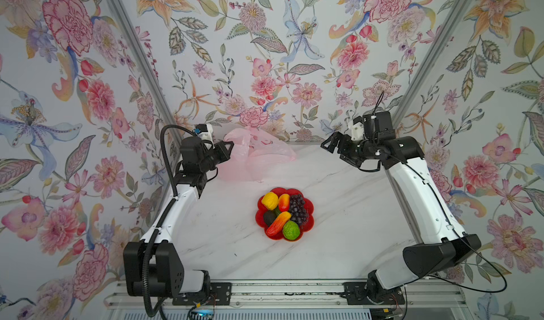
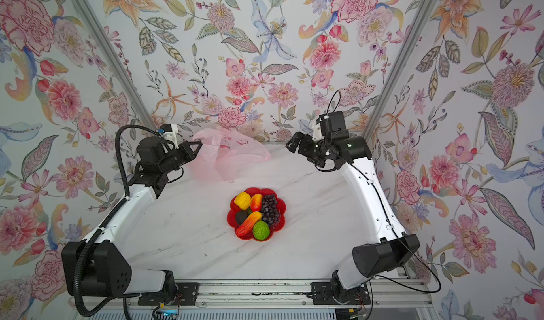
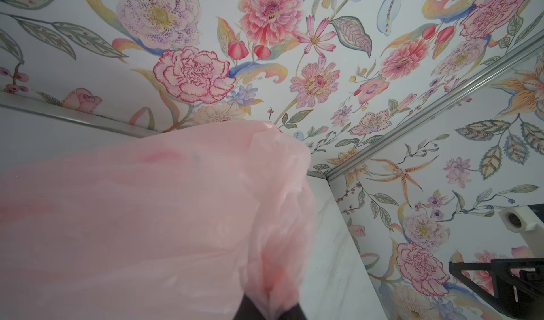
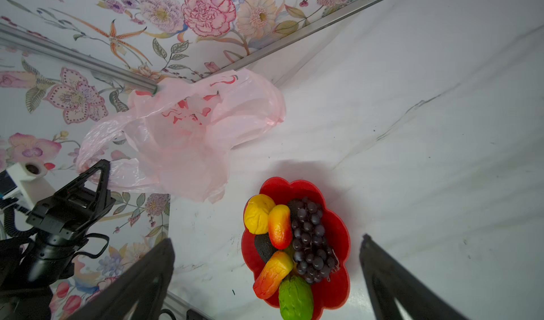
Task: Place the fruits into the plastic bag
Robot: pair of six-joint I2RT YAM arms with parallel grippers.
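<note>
Right wrist view shows us the small glossy toy fruits (image 4: 306, 245) heaped on the red flower-shaped plate (image 4: 338, 224). We count one yellow lumpy fruit (image 4: 258, 214), two red-orange-yellow mangoes (image 4: 279, 226), one dark purple grape bunch (image 4: 310, 253), one visible blackish avocado (image 4: 263, 246) and one green bumpy ball (image 4: 295, 299).

None is in the thin translucent pale pink plastic bag (image 4: 188, 133), crumpled at the back of the white marble table (image 1: 338, 215). Our left gripper (image 1: 229, 146) pinches its handle loop; our right gripper (image 1: 329, 143) hovers wide open and empty. All placing is left, we judge.
</note>
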